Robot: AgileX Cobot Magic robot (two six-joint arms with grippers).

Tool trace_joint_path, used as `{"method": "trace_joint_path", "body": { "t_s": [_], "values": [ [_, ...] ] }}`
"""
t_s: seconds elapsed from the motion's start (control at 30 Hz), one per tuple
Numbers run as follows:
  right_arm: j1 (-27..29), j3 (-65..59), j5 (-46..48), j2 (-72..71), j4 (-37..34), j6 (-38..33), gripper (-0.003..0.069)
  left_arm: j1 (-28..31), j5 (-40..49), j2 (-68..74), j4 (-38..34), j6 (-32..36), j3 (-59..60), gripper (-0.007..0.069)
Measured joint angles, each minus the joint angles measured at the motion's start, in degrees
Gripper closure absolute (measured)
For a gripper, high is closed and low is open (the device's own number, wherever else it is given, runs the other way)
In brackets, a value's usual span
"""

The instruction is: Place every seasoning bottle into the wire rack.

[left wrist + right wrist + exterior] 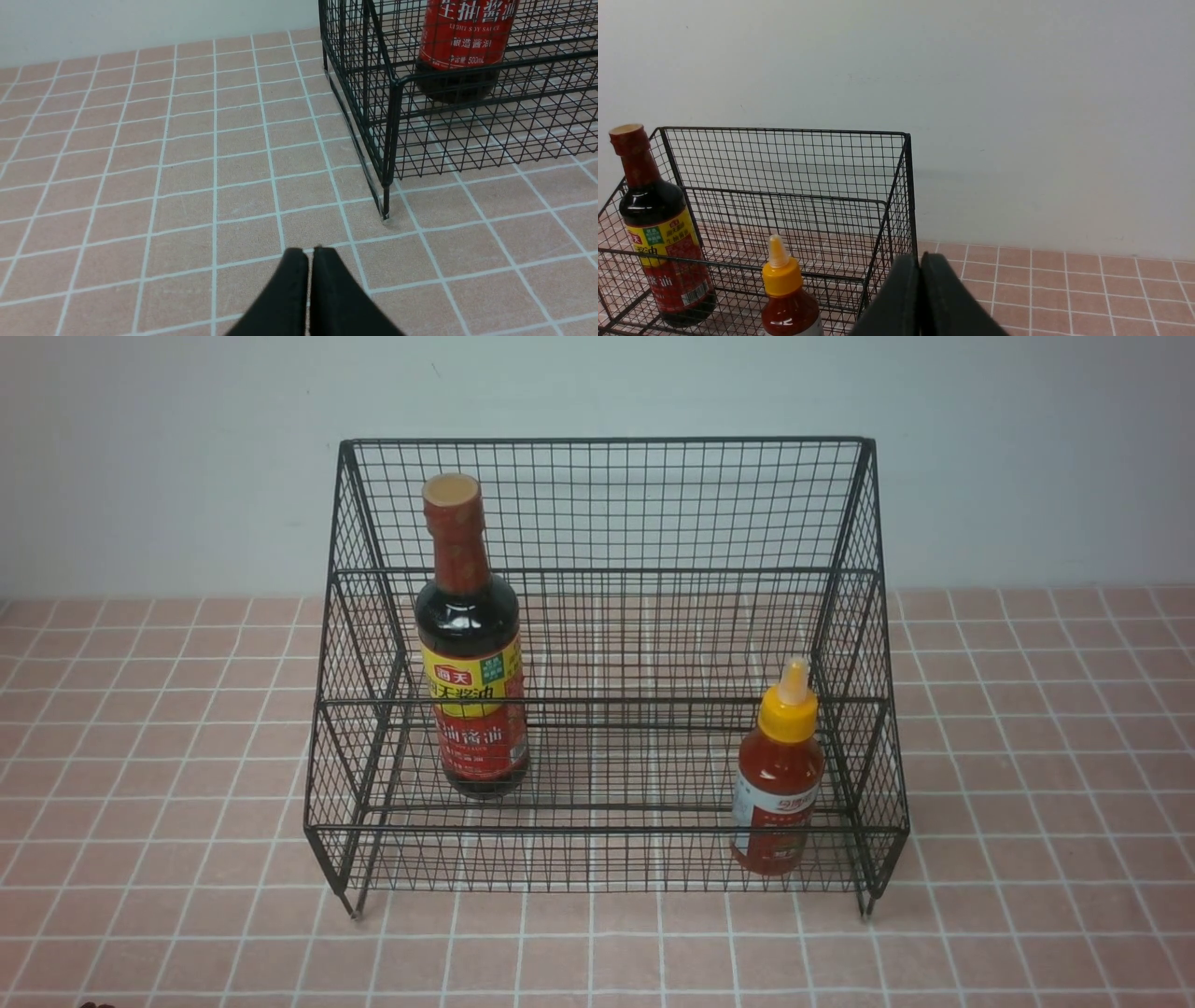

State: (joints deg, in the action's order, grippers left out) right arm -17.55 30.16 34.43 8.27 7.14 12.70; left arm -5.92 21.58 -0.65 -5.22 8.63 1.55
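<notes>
both bottles stand inside the wire rack, seemingly finished, so the left gripper and right gripper hold nothing, fingers pressed together.

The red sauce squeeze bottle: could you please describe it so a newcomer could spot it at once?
Find the black wire rack standing before the pale wall. Near its right end stands the squeeze bottle, red with a yellow cap. It is clearly shorter than the dark soy-sauce bottle further left.
</notes>
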Motion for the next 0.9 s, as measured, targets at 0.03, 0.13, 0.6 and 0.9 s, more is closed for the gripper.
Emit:
{"method": "trace_joint_path", "body": {
  "t_s": [0.03,0.13,0.6,0.9],
  "values": [
    [0.00,0.00,0.00,0.00,0.17,-0.04,0.0669,0.00,0.00,0.00,0.00,0.00,0.00,0.0631],
    [0.00,0.00,-0.52,0.00,-0.34,-0.76,0.0669,0.00,0.00,0.00,0.00,0.00,0.00,0.0631],
    [0.69,-0.24,-5.02,-0.13,-10.37,-14.39,0.0669,0.00,0.00,0.00,0.00,0.00,0.00,0.0631],
    [16.65,-12.65,-10.63,-1.38,-10.43,-16.34,0.0669,0.00,0.00,0.00,0.00,0.00,0.00,0.0631]
  ]
}}
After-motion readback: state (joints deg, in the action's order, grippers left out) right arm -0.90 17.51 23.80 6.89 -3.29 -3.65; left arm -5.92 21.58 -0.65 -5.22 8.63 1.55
